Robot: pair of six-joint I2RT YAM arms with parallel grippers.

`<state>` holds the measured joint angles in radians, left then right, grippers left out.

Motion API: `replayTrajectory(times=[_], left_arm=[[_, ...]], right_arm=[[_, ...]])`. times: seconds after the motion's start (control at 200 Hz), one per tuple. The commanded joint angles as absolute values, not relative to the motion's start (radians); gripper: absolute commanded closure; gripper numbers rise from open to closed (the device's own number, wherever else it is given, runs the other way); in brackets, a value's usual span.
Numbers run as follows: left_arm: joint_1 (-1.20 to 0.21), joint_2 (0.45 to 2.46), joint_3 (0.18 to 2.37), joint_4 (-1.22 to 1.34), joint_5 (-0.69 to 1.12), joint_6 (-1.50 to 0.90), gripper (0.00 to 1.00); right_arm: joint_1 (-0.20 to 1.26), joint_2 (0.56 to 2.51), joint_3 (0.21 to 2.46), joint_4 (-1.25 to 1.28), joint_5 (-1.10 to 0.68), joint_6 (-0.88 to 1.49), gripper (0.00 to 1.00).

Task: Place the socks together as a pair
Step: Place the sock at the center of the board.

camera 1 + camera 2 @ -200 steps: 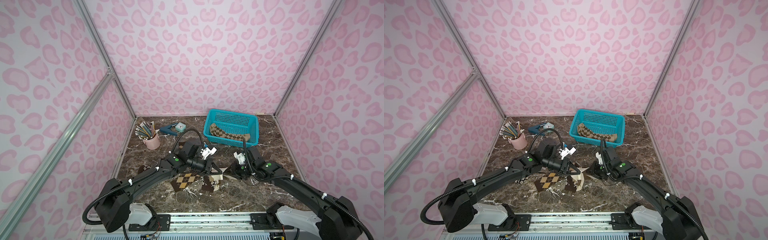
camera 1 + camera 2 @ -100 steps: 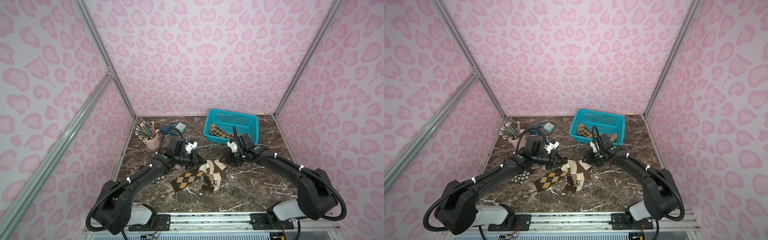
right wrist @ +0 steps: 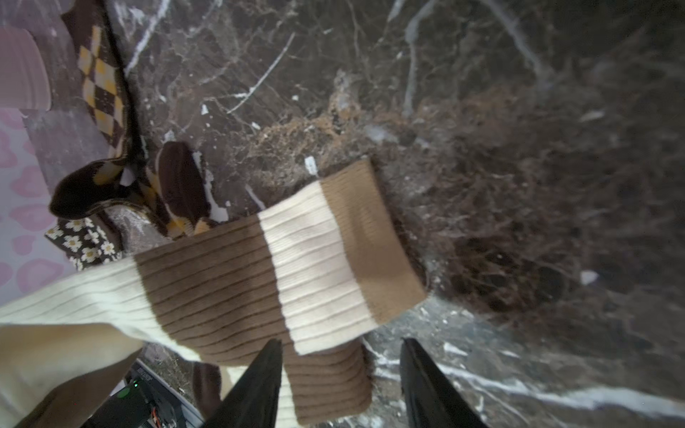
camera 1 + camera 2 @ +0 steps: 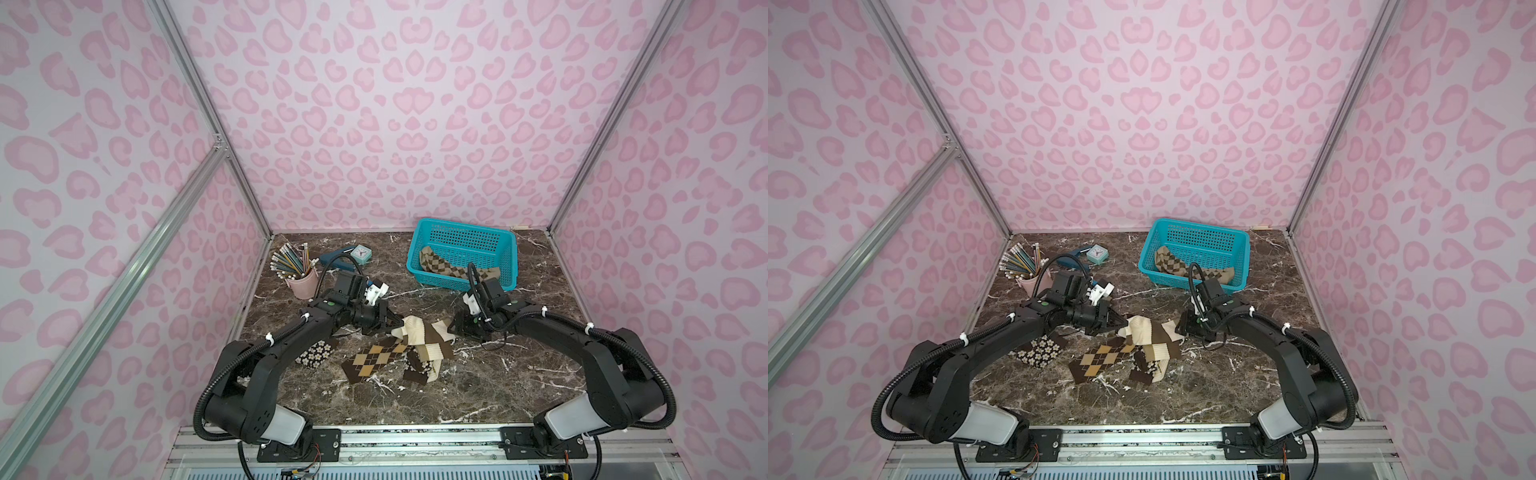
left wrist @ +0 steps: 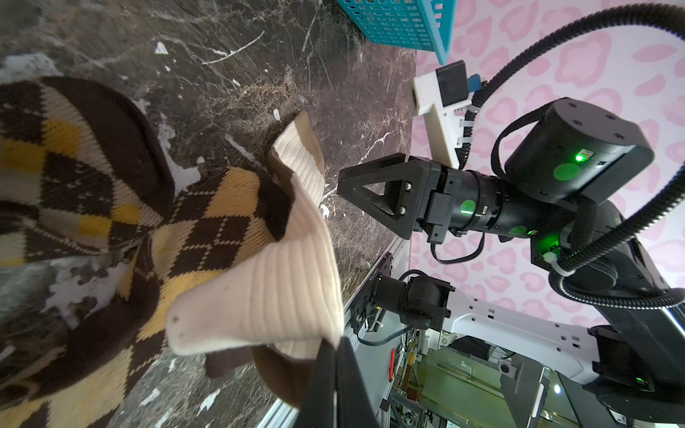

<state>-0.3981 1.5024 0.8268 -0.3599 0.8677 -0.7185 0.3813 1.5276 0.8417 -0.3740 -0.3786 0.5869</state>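
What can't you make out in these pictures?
The flower sock: mostly under the left arm, both top views.
The argyle sock in the basket: partly behind its wall, both top views.
The clock: face too small, both top views.
The loose argyle sock: end under the striped sock, both top views.

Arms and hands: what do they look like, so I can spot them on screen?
The left arm and right arm are matte black with pale grey base housings, black ribbed cable hoses tied with white clips, green dots on joints. The left hand and right hand have black triangular fingers and white camera brackets.
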Motion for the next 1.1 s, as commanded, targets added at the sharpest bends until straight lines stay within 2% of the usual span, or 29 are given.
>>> replayTrajectory(times=[0.0, 0.115, 0.205, 0.27, 0.35, 0.45, 0.6, 0.755, 0.84, 0.93, 1.04, 1.095], left_arm=[[-0.397, 1.506, 0.835, -0.364, 0.860, -0.687, 0.97], [-0.396, 1.505, 0.830, -0.367, 0.852, -0.683, 0.97], [-0.397, 1.508, 0.830, -0.375, 0.844, -0.675, 0.97], [-0.396, 1.508, 0.830, -0.375, 0.842, -0.673, 0.97], [-0.397, 1.509, 0.839, -0.389, 0.835, -0.665, 0.97], [-0.399, 1.504, 0.849, -0.396, 0.838, -0.660, 0.97], [-0.442, 1.502, 0.912, -0.428, 0.823, -0.657, 0.97], [-0.561, 1.529, 1.003, -0.349, 0.807, -0.750, 0.97], [-0.627, 1.587, 1.034, -0.242, 0.810, -0.830, 0.97], [-0.682, 1.693, 1.099, -0.196, 0.800, -0.850, 0.97], [-0.731, 1.844, 1.204, -0.120, 0.814, -0.892, 0.97], [-0.753, 1.925, 1.274, -0.114, 0.815, -0.896, 0.97]], right_arm=[[0.383, 1.558, 0.841, -0.319, -0.342, 0.598, 0.47], [0.383, 1.577, 0.824, -0.276, -0.320, 0.612, 0.49], [0.383, 1.598, 0.813, -0.247, -0.312, 0.626, 0.58], [0.388, 1.607, 0.805, -0.224, -0.318, 0.636, 0.67], [0.391, 1.597, 0.785, -0.209, -0.300, 0.647, 0.84], [0.390, 1.542, 0.740, -0.177, -0.289, 0.666, 1.00], [0.381, 1.405, 0.730, -0.273, -0.253, 0.675, 1.00], [0.320, 1.190, 0.750, -0.524, -0.177, 0.686, 1.00], [0.242, 1.084, 0.746, -0.642, -0.107, 0.670, 1.00], [0.091, 0.991, 0.739, -0.729, -0.088, 0.596, 1.00], [-0.101, 0.976, 0.737, -0.785, -0.099, 0.524, 1.00], [-0.142, 0.992, 0.749, -0.793, -0.092, 0.534, 1.00]])
